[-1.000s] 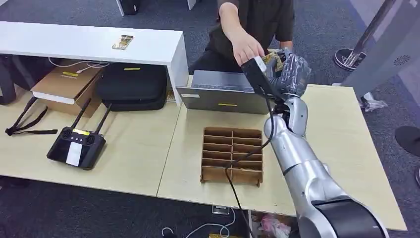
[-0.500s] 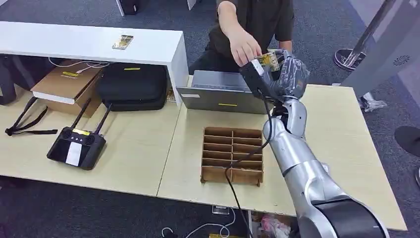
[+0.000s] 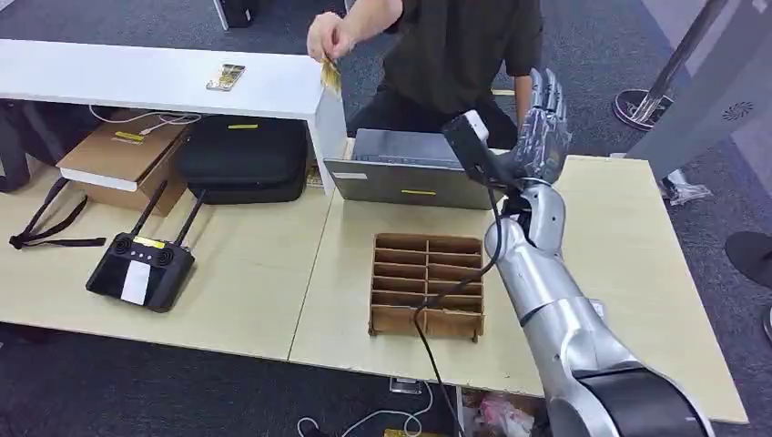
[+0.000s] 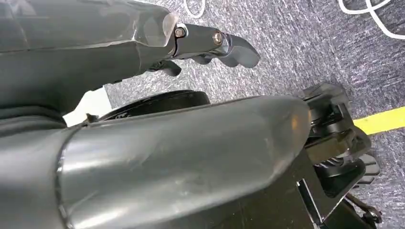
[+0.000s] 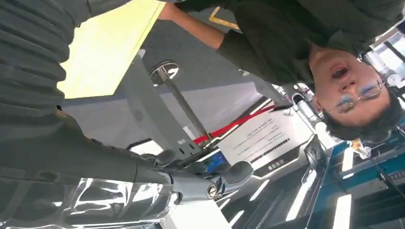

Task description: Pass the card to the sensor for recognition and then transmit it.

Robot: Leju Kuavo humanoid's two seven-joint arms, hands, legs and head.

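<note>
A person's hand (image 3: 328, 35) pinches the yellowish card (image 3: 330, 72) at the right end of the white shelf (image 3: 273, 86). My right hand (image 3: 543, 120) is raised over the far edge of the table beside the laptop (image 3: 410, 169), fingers straight up and apart, nothing in it. The right wrist view has those fingers (image 5: 191, 183) spread with nothing between them, the person beyond. My left hand (image 4: 200, 43) hangs above the carpet in the left wrist view and holds nothing.
A second card (image 3: 225, 76) lies on the white shelf. A wooden divider box (image 3: 426, 285) sits on the table (image 3: 628, 255) near my right arm. A black remote controller (image 3: 141, 269), a black case (image 3: 244, 157) and a cardboard box (image 3: 123, 153) are at the left.
The person took the card out of my right hand and carried it left to the shelf end. My right hand's fingers went from curled around the card to straight and spread.
</note>
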